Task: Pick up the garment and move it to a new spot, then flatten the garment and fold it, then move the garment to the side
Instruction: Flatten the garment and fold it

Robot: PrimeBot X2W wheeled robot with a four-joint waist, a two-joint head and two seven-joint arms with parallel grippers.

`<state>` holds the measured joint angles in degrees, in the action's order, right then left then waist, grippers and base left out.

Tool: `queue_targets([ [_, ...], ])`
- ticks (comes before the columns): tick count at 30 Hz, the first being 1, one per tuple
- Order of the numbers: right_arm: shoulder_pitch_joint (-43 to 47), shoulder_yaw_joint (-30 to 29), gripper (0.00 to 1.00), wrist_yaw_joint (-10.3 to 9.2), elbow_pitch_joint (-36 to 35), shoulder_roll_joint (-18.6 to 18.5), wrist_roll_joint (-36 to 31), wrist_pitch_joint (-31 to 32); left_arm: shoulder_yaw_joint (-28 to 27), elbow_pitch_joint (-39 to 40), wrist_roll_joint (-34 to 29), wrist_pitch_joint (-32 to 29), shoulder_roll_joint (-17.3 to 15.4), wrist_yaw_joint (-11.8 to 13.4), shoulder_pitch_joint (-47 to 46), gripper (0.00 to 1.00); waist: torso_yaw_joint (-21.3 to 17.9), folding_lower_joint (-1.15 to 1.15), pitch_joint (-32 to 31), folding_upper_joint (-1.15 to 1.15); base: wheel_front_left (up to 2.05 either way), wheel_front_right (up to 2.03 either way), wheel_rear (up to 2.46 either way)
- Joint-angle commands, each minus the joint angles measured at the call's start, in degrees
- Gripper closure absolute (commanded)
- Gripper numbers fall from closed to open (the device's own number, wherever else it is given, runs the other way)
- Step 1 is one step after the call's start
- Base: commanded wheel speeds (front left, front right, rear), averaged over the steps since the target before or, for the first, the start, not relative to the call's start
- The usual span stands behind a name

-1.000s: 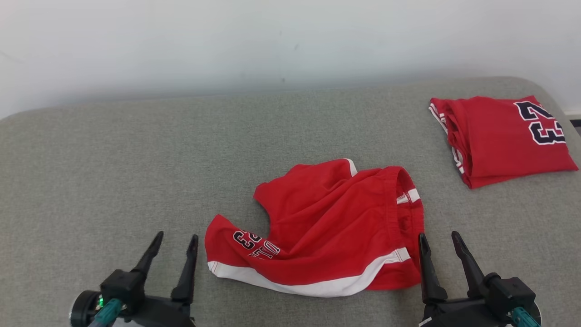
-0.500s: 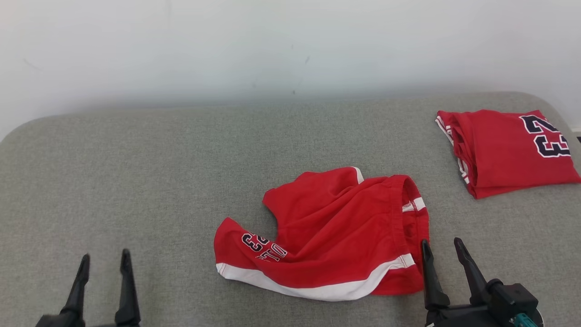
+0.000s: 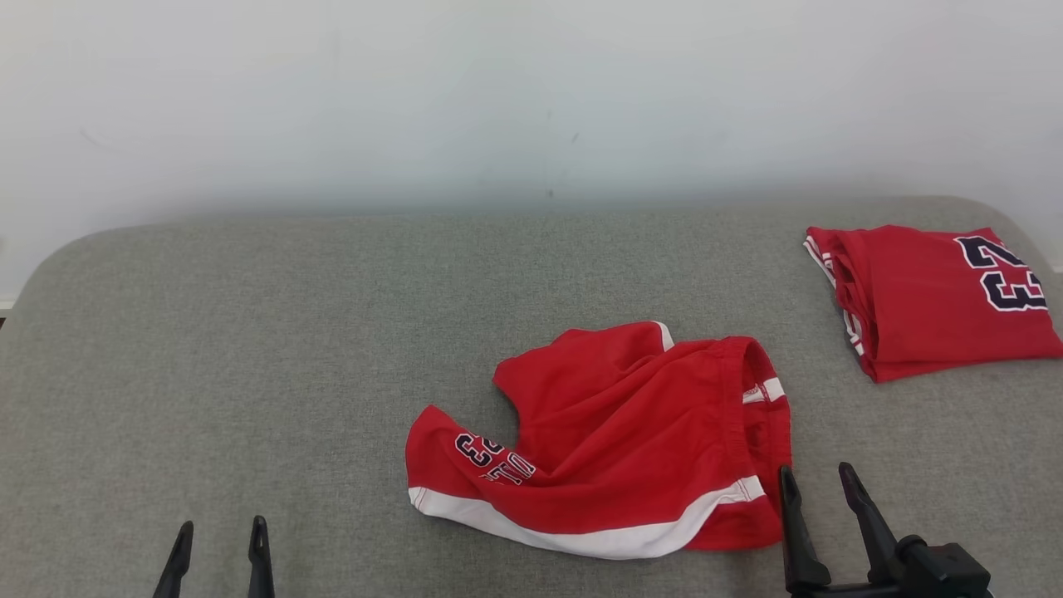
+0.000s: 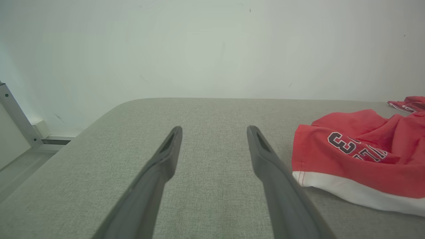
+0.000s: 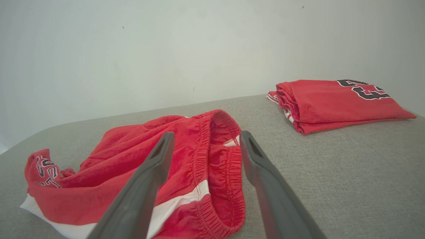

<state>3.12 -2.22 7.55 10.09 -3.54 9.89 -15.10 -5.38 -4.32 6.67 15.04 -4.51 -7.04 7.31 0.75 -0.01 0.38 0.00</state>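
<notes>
The garment is a pair of red shorts with white trim and dark lettering, lying crumpled in the middle of the grey padded table. The left wrist view has the garment at its right edge; in the right wrist view the garment lies under and ahead of the fingers. My left gripper is open at the lower left, well apart from the cloth, over bare table. My right gripper is open beside the elastic waistband, holding nothing.
A folded red jersey with a dark number lies at the far right of the table, also in the right wrist view. A white wall runs behind. The table's rounded left edge drops to a metal frame.
The whole head picture has shifted downward as the camera tilted up. My left gripper has drawn back toward the lower left, away from the garment. The garment lies as before.
</notes>
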Motion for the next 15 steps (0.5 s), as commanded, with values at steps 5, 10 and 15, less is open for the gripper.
queue_targets([
  [5,0.7,0.5,0.0,-0.16,0.3,-0.5,-0.4,-0.1,0.9,-0.7,-0.9,0.2,-0.7,-0.3,0.7,0.0,0.2,0.01,-0.6,0.0,0.0,0.0,0.0],
  [10,0.6,0.6,0.0,-0.16,0.6,-0.9,-0.4,-0.1,1.0,-1.1,-0.3,0.2,-0.8,-0.5,0.3,0.0,-0.1,0.01,-0.8,0.0,0.0,0.0,0.0],
  [15,-0.1,1.4,0.0,-0.16,1.8,-1.9,-0.8,0.0,2.4,-2.8,1.2,0.2,-1.6,-0.4,-1.6,0.0,-0.3,0.01,-0.5,0.0,0.0,0.0,0.0],
])
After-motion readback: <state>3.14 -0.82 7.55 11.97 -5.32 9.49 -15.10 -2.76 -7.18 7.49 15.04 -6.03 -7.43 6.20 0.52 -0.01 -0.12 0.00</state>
